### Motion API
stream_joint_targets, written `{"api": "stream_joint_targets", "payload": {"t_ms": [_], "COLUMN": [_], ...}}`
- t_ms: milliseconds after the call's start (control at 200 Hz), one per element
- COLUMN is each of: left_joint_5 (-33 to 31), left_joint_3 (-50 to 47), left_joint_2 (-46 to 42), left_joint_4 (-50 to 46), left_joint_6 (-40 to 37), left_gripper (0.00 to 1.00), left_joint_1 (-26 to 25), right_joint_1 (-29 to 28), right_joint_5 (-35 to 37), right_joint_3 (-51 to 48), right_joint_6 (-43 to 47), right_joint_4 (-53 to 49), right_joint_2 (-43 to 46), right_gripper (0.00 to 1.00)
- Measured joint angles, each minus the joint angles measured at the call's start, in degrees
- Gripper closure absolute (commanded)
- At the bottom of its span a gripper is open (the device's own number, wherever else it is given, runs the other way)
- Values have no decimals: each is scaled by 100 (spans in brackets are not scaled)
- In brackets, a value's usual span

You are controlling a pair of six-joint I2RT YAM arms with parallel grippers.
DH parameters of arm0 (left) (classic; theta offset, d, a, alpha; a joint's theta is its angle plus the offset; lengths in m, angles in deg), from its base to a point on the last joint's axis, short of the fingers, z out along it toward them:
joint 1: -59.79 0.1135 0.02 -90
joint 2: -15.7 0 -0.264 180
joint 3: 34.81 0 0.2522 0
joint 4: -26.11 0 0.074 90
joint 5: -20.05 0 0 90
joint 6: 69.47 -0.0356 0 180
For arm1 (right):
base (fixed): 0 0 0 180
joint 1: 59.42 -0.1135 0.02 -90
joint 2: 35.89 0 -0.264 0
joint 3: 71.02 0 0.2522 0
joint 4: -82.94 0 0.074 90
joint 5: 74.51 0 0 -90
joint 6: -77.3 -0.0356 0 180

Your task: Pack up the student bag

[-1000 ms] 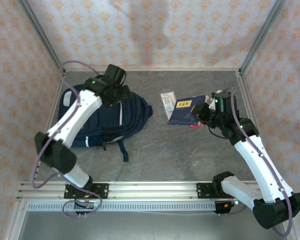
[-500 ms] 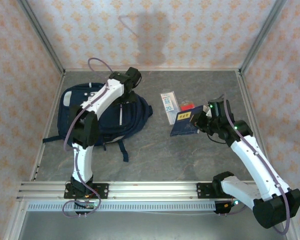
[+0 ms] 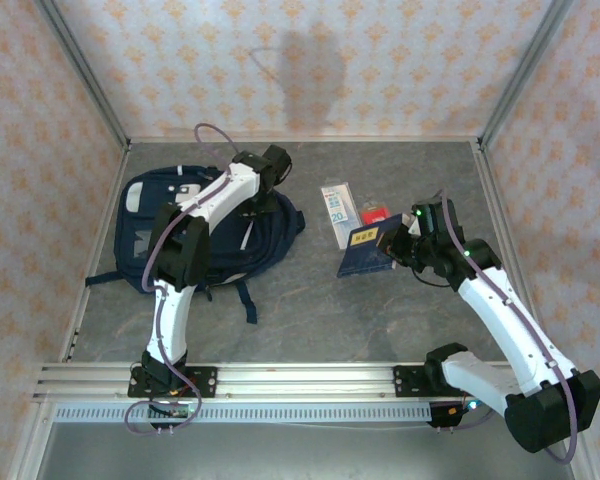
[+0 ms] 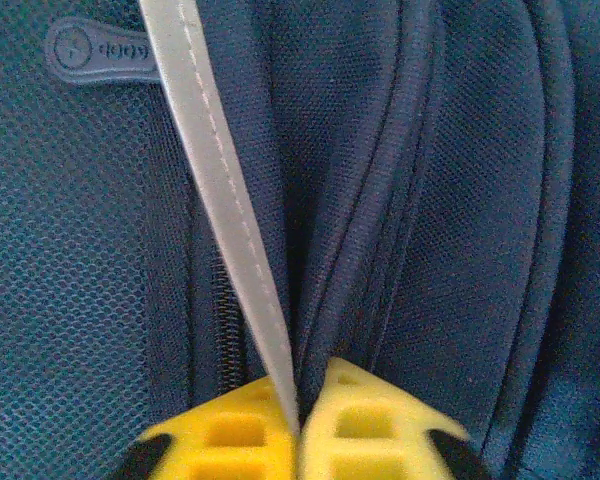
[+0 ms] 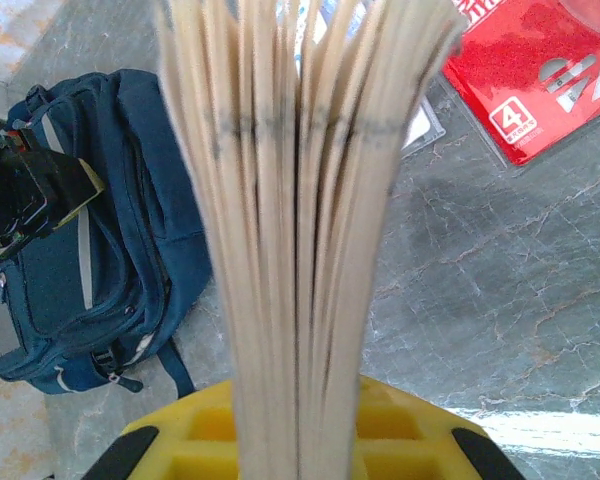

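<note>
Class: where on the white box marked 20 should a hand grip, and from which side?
Probably across the narrow width of the white box, toward its far end, coming down from above. It lies flat with its long sides running front to back on the table, and its near end is crowded by the book held in the right hand.

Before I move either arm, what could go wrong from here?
The left gripper is shut on a fold of the student bag beside its white stripe; pulling may drag the whole bag instead of opening it. The right gripper holds the book with pages fanned, so it could slip or snag.
</note>
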Motion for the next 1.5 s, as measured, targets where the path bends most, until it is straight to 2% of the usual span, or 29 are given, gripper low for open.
{"api": "stream_joint_targets", "payload": {"t_ms": [155, 290, 490, 616, 746, 1041, 1236, 1501], "left_joint_5": [66, 31, 199, 457, 898, 2017, 2304, 2564], "left_joint_3": [9, 24, -199, -452, -612, -643, -396, -85], "left_joint_2": [-107, -542, -2035, -3073, -3683, -3842, -3842, -3834], "left_joint_4": [-31, -291, -597, -640, -675, -675, -739, -835], "left_joint_6": [-184, -481, -879, -1121, -1270, -1478, -1482, -1453], "left_gripper": [100, 100, 100, 100, 100, 100, 100, 100], "left_joint_1": [-28, -181, -439, -437, -356, 164, 354, 400], "right_joint_1": [-2, -2, -114, -267, -542, -1364, -1864, -2371], "right_joint_5": [2, -85, -396, -605, -798, -940, -767, -413], "right_joint_3": [35, 61, 232, 352, 415, 291, 251, 382], "right_joint_6": [17, -7, -142, -247, -358, -706, -1067, -1456], "right_joint_4": [0, 103, 579, 1008, 1445, 2433, 3139, 3768], "right_joint_2": [24, 90, 20, -131, -354, -748, -1180, -2312], "right_gripper": [100, 100, 100, 100, 100, 100, 100, 100]}}
